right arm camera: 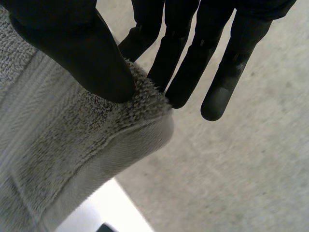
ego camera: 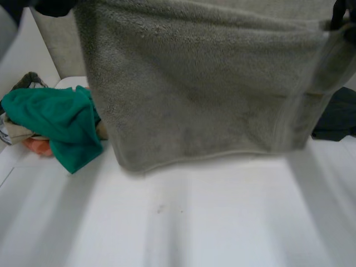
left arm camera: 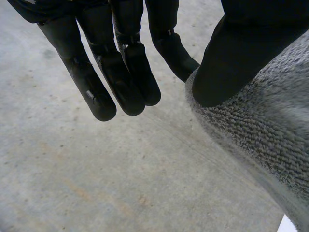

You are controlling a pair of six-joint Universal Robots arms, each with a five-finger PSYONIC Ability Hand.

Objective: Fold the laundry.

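A grey terry towel (ego camera: 194,94) with a woven band near one side is held up, hanging over the white table (ego camera: 194,222). Its top is pinched between thumb and fingers by the left hand (left arm camera: 120,72) at one end and by the right hand (right arm camera: 193,63) at a corner. A green cloth (ego camera: 55,119) is heaped at the table's left, and a dark cloth (ego camera: 339,119) is seen at its right.

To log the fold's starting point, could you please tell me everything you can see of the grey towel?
The grey towel is terry cloth with a looped, fuzzy pile and flat woven bands near its hemmed edges. It hangs spread out, held up at its two upper corners: the left hand pinches one under its thumb, and the right hand pinches the other. Its lower hem hangs roughly level, close to the white table; whether it touches cannot be told.
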